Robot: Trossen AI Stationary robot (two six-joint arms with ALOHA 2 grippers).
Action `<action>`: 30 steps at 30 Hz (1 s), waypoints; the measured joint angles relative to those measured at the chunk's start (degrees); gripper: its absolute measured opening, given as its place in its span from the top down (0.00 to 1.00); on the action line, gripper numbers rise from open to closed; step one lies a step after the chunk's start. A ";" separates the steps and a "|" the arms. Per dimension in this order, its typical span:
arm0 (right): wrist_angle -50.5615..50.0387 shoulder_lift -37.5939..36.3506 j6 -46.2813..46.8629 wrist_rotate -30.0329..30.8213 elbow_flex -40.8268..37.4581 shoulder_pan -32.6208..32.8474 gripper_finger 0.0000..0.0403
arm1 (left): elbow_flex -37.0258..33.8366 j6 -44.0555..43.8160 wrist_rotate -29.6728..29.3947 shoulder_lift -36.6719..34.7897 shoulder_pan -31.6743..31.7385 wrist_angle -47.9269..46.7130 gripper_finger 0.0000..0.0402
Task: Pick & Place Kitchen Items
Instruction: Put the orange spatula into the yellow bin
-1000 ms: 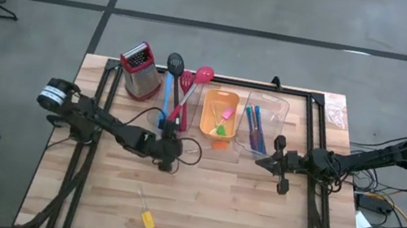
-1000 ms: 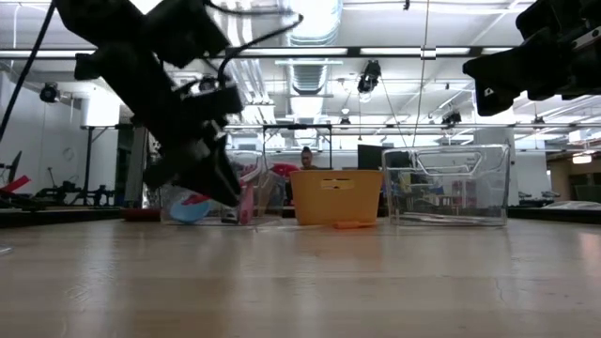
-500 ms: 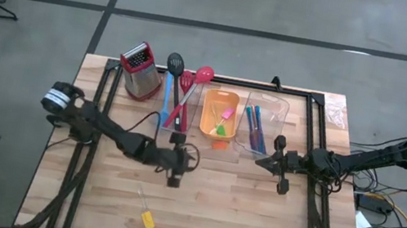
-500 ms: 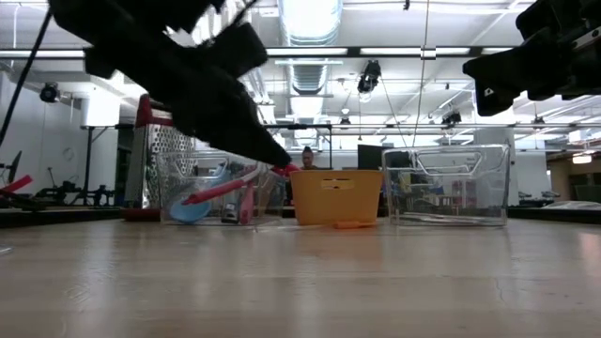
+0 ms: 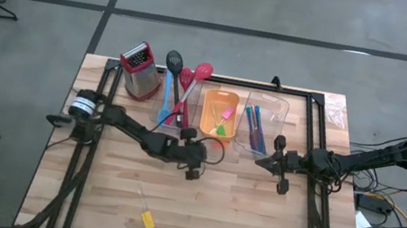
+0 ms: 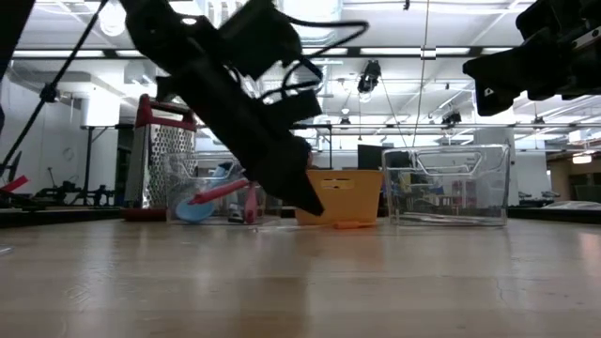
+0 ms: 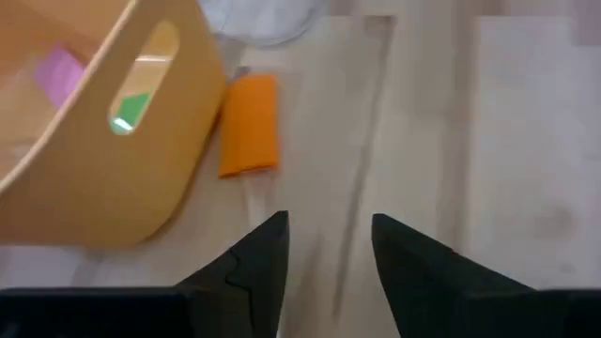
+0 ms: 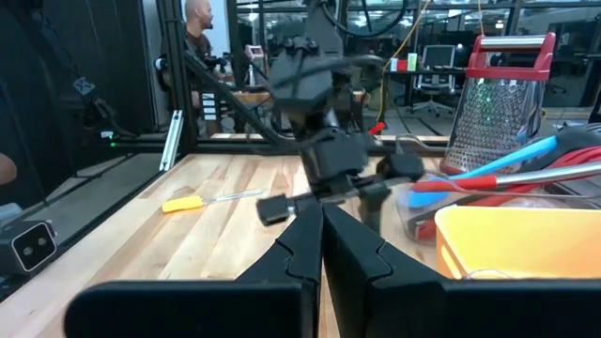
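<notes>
A small orange piece (image 7: 250,126) lies flat on the table against the near side of the orange bin (image 7: 84,169), also seen in the high view (image 5: 219,143). My left gripper (image 7: 329,239) hovers open just short of it, slanting down, fingertips above the bare wood (image 6: 315,205). Long red, blue and black spoons (image 5: 178,93) lean in a clear bin left of the orange bin. Blue-handled cutlery (image 5: 254,127) lies in the right clear bin. My right gripper (image 8: 321,225) waits shut, level above the table at the right (image 5: 261,163).
A metal grater (image 5: 140,70) with a red top stands at the far left. A yellow-handled tool (image 5: 144,210) lies on the open wood toward the near edge. Pink and green pieces (image 5: 224,122) sit inside the orange bin. Black frame rails (image 5: 316,108) run along the table's sides.
My left gripper has travelled toward the table's right edge, from the near end of the spoon bin to the near side of the orange bin, sinking slightly and rolling as it went. The spoons stay leaning in their bin.
</notes>
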 joint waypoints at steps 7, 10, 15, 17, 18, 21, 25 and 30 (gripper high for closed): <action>0.00 0.00 0.07 -0.01 -0.02 -0.02 0.98 | 2.39 -0.38 -1.20 3.46 2.20 -2.88 0.55; 0.00 0.00 0.00 0.00 0.00 -0.01 0.98 | 2.63 -2.08 -0.87 3.96 2.74 -4.48 0.54; 0.01 -0.02 0.03 -0.01 -0.01 -0.01 0.98 | 2.63 -2.98 3.85 3.87 2.99 -5.36 0.56; 0.00 -0.02 0.07 0.00 -0.01 -0.01 0.98 | 2.61 -3.61 5.08 3.71 2.79 -5.98 0.58; 0.00 -0.02 0.00 -0.01 -0.01 -0.01 0.98 | 2.59 -3.72 6.15 3.57 2.72 -6.61 0.60; 0.00 -0.02 0.09 0.00 -0.02 -0.02 0.98 | 2.57 -3.91 11.20 3.19 2.66 -8.44 0.65; 0.00 -0.02 0.07 0.00 0.00 -0.02 0.98 | 2.53 -3.85 13.11 2.26 2.24 -10.26 0.74; 0.02 -0.02 0.07 0.00 0.00 -0.02 0.98 | 2.42 -3.31 13.59 1.16 1.17 -13.29 0.88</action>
